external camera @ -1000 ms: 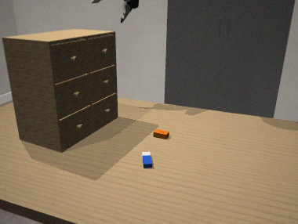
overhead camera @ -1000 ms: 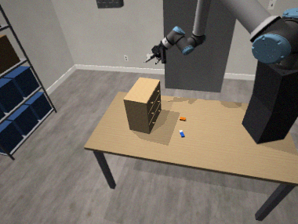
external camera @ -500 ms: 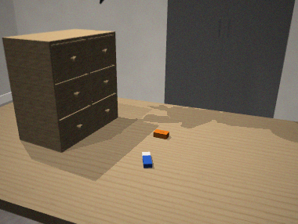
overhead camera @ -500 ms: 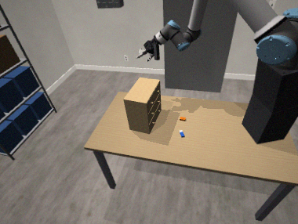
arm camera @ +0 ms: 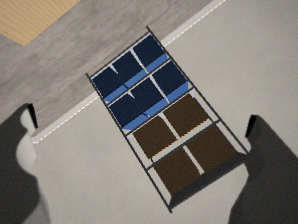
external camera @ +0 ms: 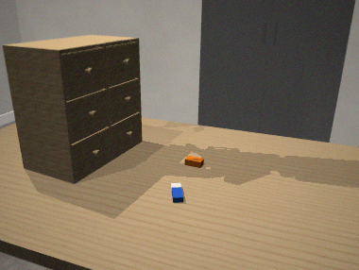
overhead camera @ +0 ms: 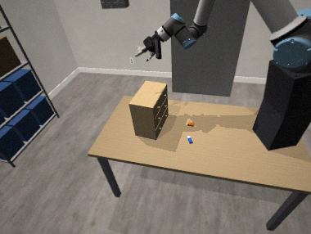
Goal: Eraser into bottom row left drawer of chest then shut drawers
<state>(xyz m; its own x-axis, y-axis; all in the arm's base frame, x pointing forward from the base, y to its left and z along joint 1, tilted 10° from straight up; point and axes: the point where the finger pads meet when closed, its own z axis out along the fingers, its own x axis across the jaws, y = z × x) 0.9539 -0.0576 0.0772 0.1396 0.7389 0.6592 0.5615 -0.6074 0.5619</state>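
Observation:
The eraser (overhead camera: 190,139), a small blue block with a white end, lies on the table to the right of the chest; it also shows in the exterior view (external camera: 178,193). The wooden chest (overhead camera: 149,110) stands upright with all its drawers shut (external camera: 77,104). The left drawer of the bottom row (external camera: 94,152) is shut. My gripper (overhead camera: 148,51) is open and empty, high in the air above and behind the chest, away from the table. In the wrist view the fingers point at a shelf rack against the wall.
A small orange block (overhead camera: 190,123) lies on the table just behind the eraser (external camera: 194,161). The robot's dark base (overhead camera: 286,102) stands at the table's right end. A shelf rack with blue bins (overhead camera: 20,94) stands at the left wall.

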